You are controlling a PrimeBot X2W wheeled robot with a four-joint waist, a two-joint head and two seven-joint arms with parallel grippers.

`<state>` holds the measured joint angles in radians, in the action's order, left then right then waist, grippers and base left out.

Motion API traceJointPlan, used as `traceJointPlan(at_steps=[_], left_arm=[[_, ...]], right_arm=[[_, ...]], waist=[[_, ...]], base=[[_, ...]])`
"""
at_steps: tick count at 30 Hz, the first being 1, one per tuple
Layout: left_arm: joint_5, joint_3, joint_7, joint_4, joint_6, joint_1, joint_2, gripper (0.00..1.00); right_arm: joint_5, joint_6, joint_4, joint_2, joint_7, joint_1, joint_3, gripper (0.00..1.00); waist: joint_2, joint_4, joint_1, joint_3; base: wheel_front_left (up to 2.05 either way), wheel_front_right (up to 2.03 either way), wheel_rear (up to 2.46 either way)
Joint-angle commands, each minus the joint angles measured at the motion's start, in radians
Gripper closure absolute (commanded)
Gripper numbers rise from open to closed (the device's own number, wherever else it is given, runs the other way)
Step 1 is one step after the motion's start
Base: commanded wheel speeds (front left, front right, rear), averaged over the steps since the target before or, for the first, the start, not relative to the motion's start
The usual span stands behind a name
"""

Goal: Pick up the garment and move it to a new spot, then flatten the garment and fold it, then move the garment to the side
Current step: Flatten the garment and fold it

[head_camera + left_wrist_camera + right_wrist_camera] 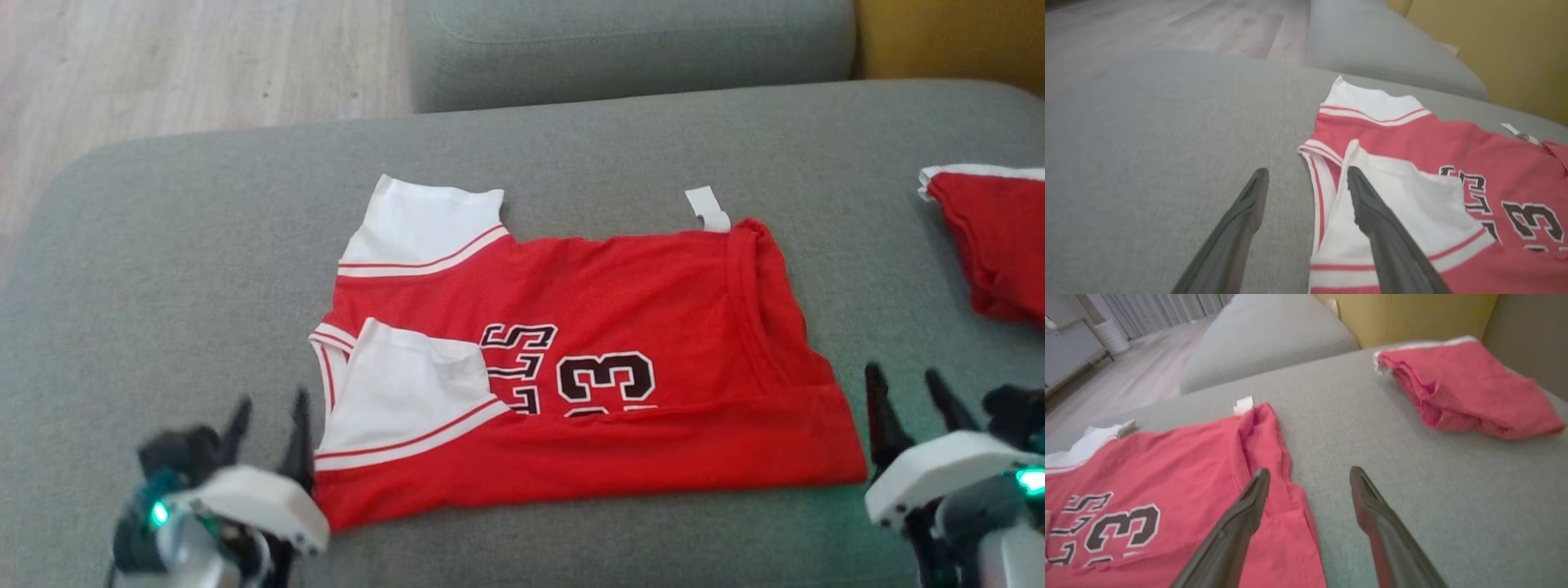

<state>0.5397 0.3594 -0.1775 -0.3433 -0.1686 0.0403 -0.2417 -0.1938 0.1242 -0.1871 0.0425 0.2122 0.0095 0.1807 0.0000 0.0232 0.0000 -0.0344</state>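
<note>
Head view: a grey sofa cushion (163, 245) carries a red jersey (637, 278). It lies flat at the cushion's middle, close to the near edge. Its white sleeves (404, 384) point toward the cushion's left end, and its hem and a white tag (707, 209) toward the right end. The near side is folded up over the bottom of the number 23. The left gripper (273, 402) sits low, just beside the jersey's near left corner, with its fingers parted and empty. The right gripper (904, 376) sits just off the near right corner, also spread and holding nothing. A second red garment (992, 245) lies at the cushion's right edge, well apart from the jersey. Another grey cushion (629, 49) and a pale floor (163, 65) lie past the far edge.

Left wrist view: one finger reaches over bare cushion and the other over a white sleeve. Whether that finger touches the cloth cannot be told.

Right wrist view: one finger lies over the jersey's red hem and the other over bare cushion. The second garment, cut off in the head view, appears here whole, bunched in folds with white trim. A yellow panel (1412, 314) stands behind it.
</note>
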Motion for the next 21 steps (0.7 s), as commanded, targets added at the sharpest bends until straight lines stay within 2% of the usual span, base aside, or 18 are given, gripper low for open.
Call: traceJointPlan(at_steps=[1,7,12,17,21], left_arm=[[0.001,-0.057,-0.022,0.05,-0.009,0.079,-0.028,0.0],[-0.005,-0.102,-0.058,0.146,-0.005,0.178,-0.041,0.0],[-0.019,-0.089,0.002,0.151,0.03,0.316,-0.082,0.0],[-0.015,-0.055,0.146,0.066,0.118,0.509,-0.144,0.0],[0.01,-0.029,0.297,-0.057,0.201,0.668,-0.185,0.0]], right_arm=[[-0.01,0.007,0.062,0.008,-0.024,-0.056,-0.022,0.0],[-0.021,0.007,0.138,0.008,-0.088,-0.132,-0.018,0.0],[0.005,0.007,0.171,0.008,-0.103,-0.235,-0.01,0.0],[0.041,0.007,0.188,0.008,-0.072,-0.345,-0.045,0.0],[0.051,0.007,0.187,0.021,-0.053,-0.425,-0.1,0.0]], waist=[[0.0,-0.007,0.0,-0.009],[0.0,-0.028,0.0,-0.052],[0.0,-0.048,0.0,-0.115],[0.0,-0.076,0.0,-0.194],[0.0,-0.105,0.0,-0.26]], base=[[0.0,0.0,0.0],[0.0,0.0,0.0],[0.0,0.0,0.0],[0.0,0.0,0.0],[0.0,0.0,0.0]])
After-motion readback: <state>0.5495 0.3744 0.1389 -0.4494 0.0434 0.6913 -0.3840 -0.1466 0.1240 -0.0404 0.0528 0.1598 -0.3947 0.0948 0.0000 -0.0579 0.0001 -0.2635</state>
